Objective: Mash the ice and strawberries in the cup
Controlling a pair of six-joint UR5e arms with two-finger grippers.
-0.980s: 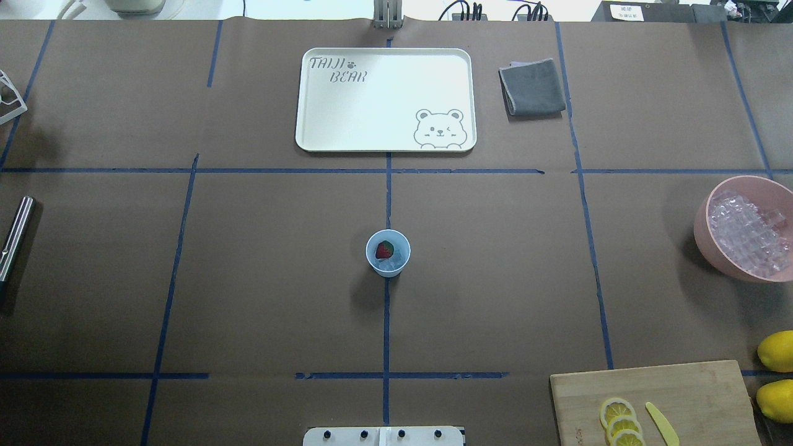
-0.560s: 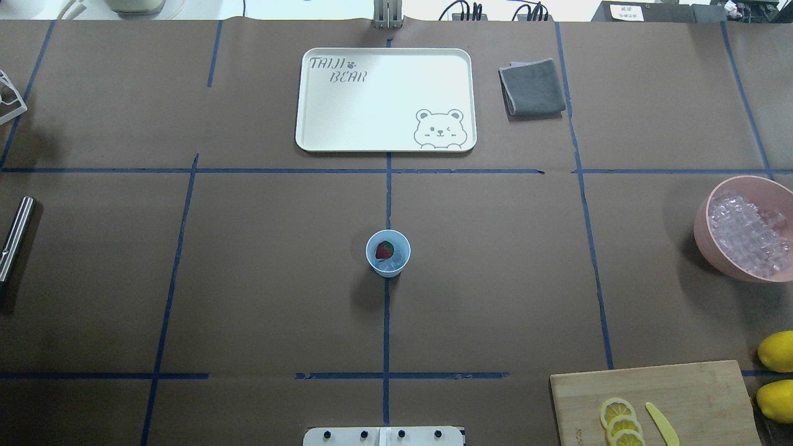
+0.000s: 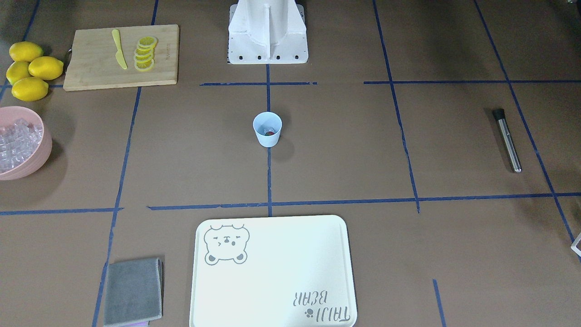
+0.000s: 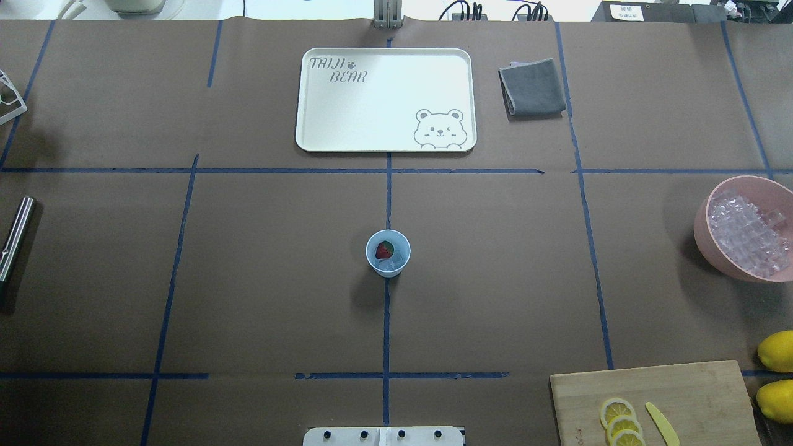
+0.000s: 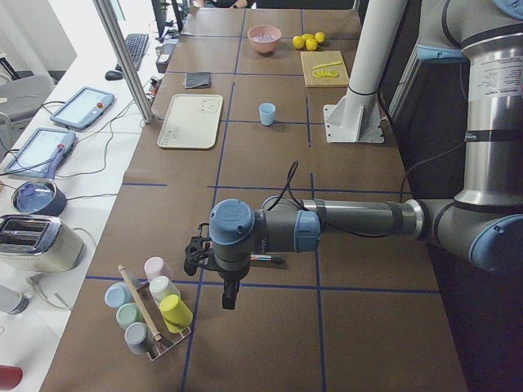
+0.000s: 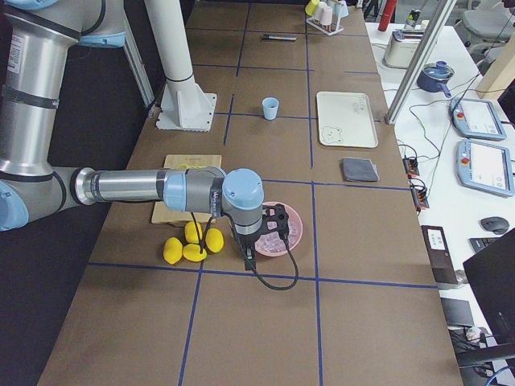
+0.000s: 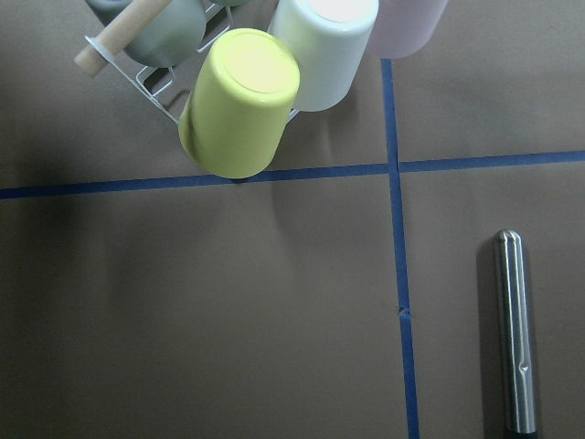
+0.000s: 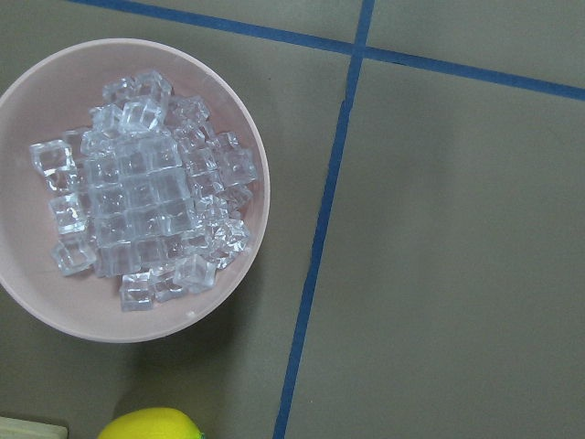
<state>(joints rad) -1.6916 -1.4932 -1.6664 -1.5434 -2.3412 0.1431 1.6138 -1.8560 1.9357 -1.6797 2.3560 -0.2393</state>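
The light-blue cup (image 4: 388,253) stands upright at the table's middle; it also shows in the front view (image 3: 267,129). Inside it lie a red strawberry (image 4: 384,250) and a few ice cubes (image 4: 397,257). More ice (image 8: 146,201) fills a pink bowl (image 4: 703,226) at the right edge. My left gripper (image 5: 198,256) hangs far left near a metal rod (image 7: 515,334); I cannot tell whether it is open. My right gripper (image 6: 248,246) hangs over the pink bowl (image 6: 294,233); I cannot tell its state either.
A cream tray (image 4: 310,139) and a grey cloth (image 4: 531,87) lie at the far side. A cutting board (image 4: 694,387) with lemon slices (image 4: 617,412) and a yellow knife sits front right beside lemons (image 4: 777,350). A rack of cups (image 7: 242,101) stands far left.
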